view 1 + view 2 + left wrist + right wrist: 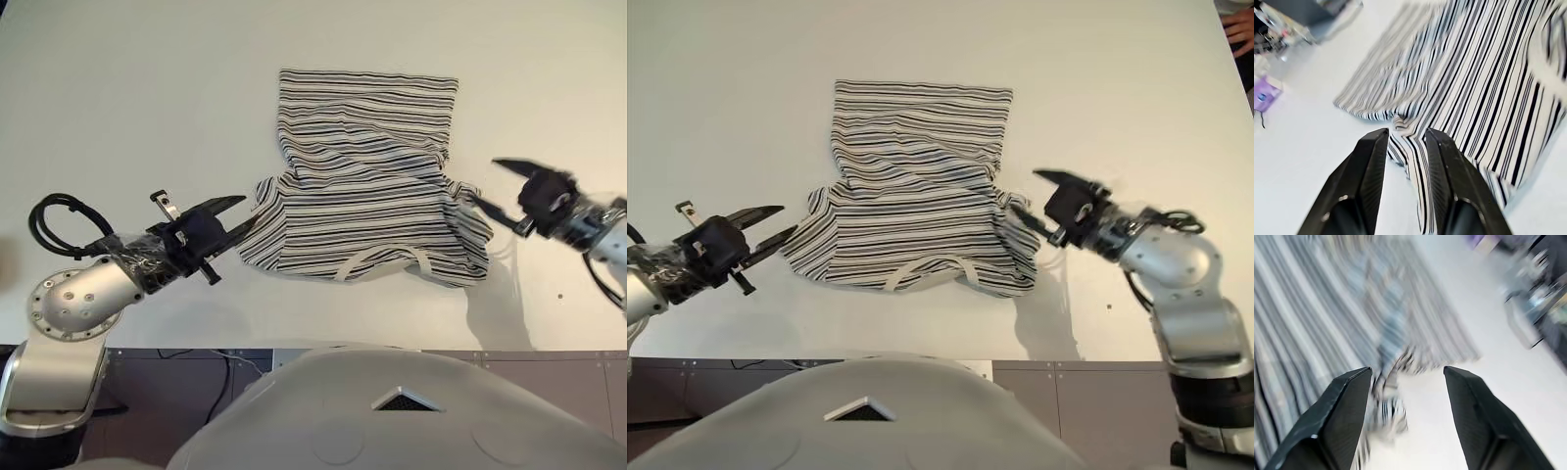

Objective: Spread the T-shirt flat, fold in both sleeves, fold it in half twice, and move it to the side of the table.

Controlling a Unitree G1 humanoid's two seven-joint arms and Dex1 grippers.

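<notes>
**Left eye view.** The striped T-shirt (367, 176) lies at the centre of the white table (118, 98), its hem toward the upper frame and its collar (382, 262) toward the lower edge. Both sleeves are bunched against the body. The left gripper (245, 211) is at the lower left with its fingers parted, and its tips are just beside the crumpled left-hand sleeve (265, 196). The right gripper (487, 183) is at the right with its fingers spread wide, near the right-hand sleeve (468, 220).

**Right eye view.** This shows the same layout. It shows the full right arm, which the left eye view crops, and it shows table between the left gripper's tips and the cloth more plainly.

**Left wrist view.** The narrow gap between the fingers (1369, 171) lines up with a folded sleeve edge (1400, 122) just past the tips. The head cameras do not resolve this alignment. Likely fault: the jaws pinch two layers, so the body drags along with the sleeve.

**Right wrist view.** The widely parted fingers (1347, 421) frame a blurred wad of sleeve cloth. Whether they touch it cannot be told. Likely faults: the gripper closes on the wad's edge and the cloth slips out, or the two arms pull unevenly and skew the shirt.
</notes>
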